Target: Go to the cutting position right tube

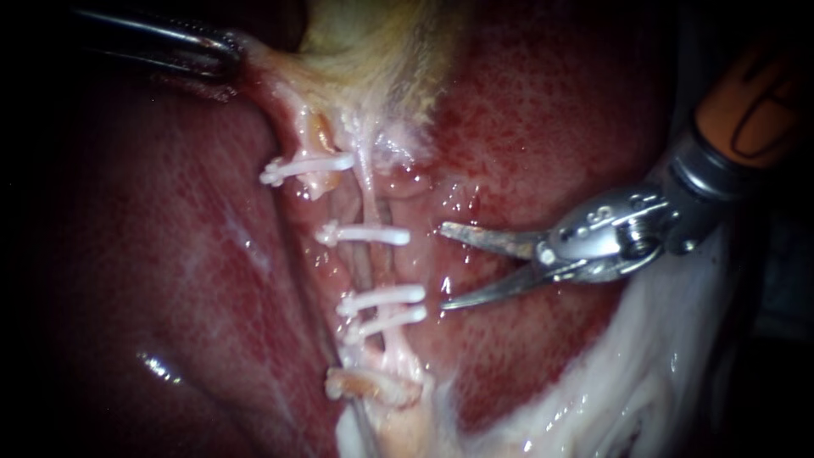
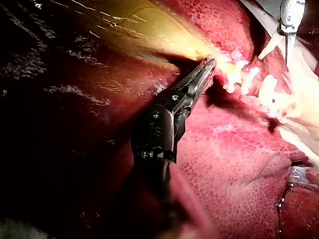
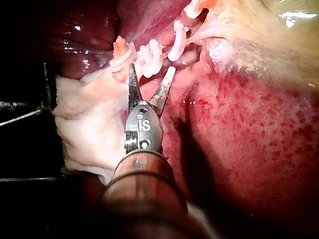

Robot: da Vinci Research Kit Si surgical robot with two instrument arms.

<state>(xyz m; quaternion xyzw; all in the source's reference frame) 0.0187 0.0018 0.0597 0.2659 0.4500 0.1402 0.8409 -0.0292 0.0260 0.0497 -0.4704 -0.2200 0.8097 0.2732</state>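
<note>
Endoscope: the right tube (image 1: 370, 199) runs down mid-frame. I count five clips (image 1: 365, 234), three of them on it. The right instrument (image 1: 442, 265), blades open, lies just right of the tube; it should straddle the bare gap between clips. The left instrument (image 1: 222, 47), upper left, grips the gallbladder (image 1: 373, 42).
Left wrist: jaws clamped on the gallbladder.
Right wrist: open blades just short of the clips.

endoscope looks close onto the liver (image 1: 170, 254), facing the clips (image 1: 365, 235). each wrist camera looks forward along its own shaft, also close. all three views share the clips and the right instrument (image 1: 442, 265).
</note>
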